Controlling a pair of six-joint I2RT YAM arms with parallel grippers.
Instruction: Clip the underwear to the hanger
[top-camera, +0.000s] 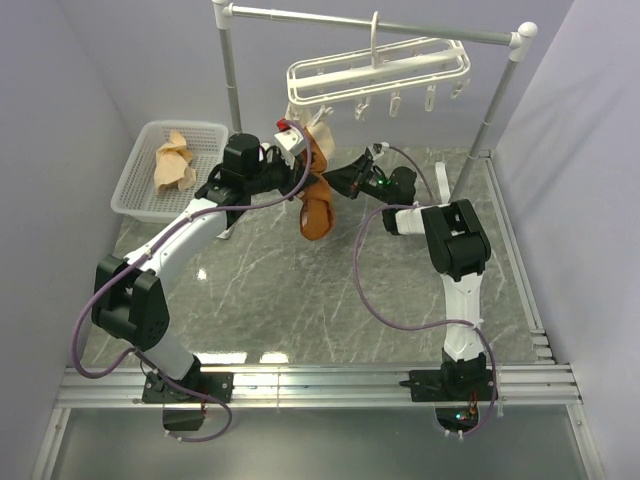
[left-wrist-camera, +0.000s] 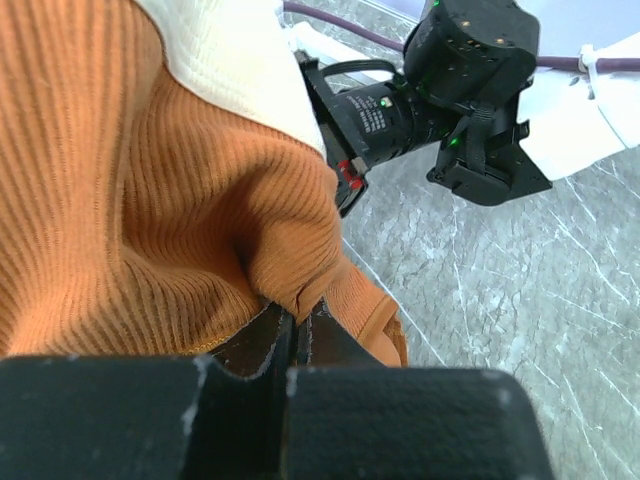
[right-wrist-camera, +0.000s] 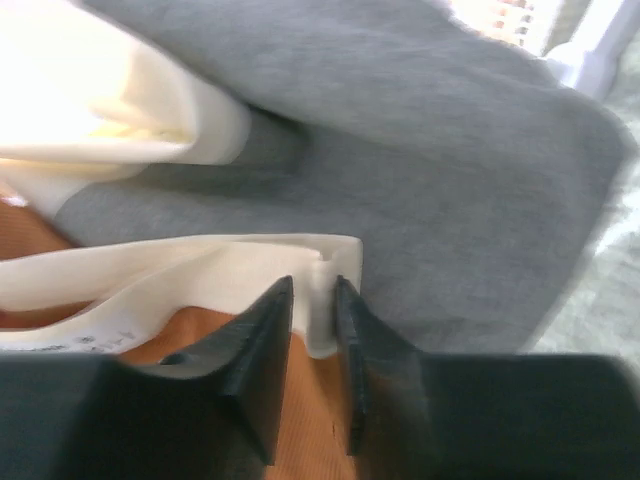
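No text is legible; the label (right-wrist-camera: 90, 335) on the underwear (right-wrist-camera: 200, 265) seems too blurred.

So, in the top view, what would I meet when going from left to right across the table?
white basket → underwear → right post of the grey rail

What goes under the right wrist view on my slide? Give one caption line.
Right gripper pinches the pale waistband edge of the underwear, the left gripper behind it.
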